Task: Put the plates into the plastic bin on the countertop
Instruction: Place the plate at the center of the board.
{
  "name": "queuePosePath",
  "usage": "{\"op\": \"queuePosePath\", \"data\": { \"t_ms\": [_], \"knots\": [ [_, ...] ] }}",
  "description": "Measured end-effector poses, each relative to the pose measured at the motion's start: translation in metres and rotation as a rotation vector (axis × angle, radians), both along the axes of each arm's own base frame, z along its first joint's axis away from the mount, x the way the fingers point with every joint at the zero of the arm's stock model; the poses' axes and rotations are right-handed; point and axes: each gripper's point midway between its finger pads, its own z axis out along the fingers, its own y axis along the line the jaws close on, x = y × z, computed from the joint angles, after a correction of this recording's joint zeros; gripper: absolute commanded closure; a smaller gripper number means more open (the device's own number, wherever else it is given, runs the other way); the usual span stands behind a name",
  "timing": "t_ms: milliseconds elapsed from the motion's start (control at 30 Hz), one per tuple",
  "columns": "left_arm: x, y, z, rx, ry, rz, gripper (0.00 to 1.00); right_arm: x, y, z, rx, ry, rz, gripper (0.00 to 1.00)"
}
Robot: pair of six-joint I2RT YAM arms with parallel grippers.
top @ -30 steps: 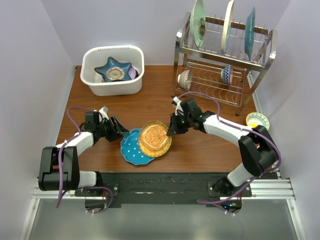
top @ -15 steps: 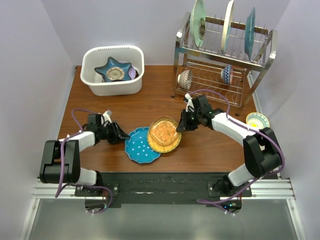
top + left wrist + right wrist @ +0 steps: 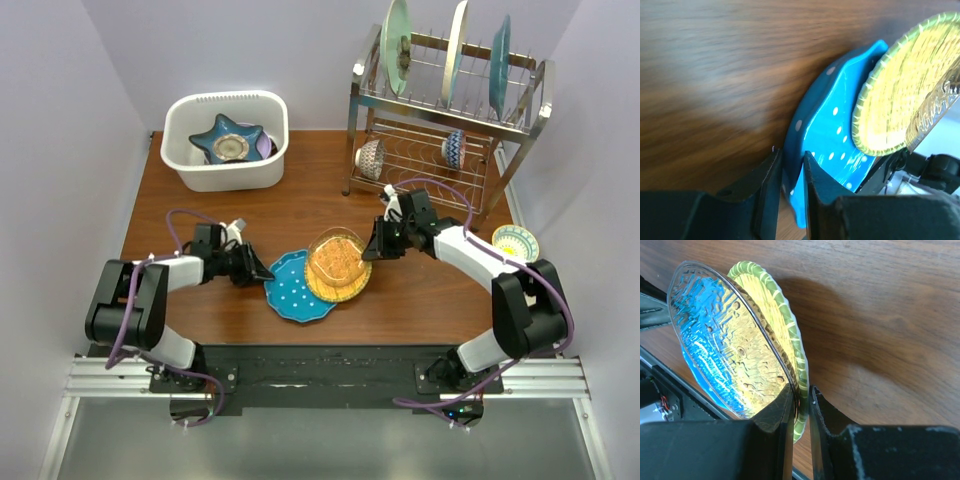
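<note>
As fingers (image 3: pixel 769 187) flank it, plate (image 3: pixel 832 137) tilts.

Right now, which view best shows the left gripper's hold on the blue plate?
Left wrist: the left gripper pinches the blue dotted plate close up. Top external shows that grip small; right wrist, only blue through a glass plate.
</note>
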Motion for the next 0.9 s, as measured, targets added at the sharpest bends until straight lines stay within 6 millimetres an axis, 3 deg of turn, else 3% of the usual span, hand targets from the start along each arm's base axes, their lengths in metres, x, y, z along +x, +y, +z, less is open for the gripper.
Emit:
{"op": "queuePosePath", "data": {
  "t_ms": [67, 200, 533, 900],
  "knots": [
    [0.001, -0.009, 0.000, 0.009, -0.004, -0.033, 0.80, 0.000, -0.001, 0.000, -0.001, -0.001, -0.001, 0.93],
    [0.003, -0.023, 0.000, 0.048, -0.019, -0.084, 1.00, 0.002, -0.005, 0.002, -0.002, -0.008, -0.010, 0.93],
    [0.005, -0.024, 0.001, 0.119, -0.019, -0.083, 1.00, 0.008, -0.021, 0.012, 0.007, -0.037, -0.057, 0.93],
    [0.018, 0.000, 0.003, 0.289, -0.021, -0.036, 1.00, 0.015, -0.036, 0.022, 0.017, -0.066, -0.105, 0.93]
  ]
}}
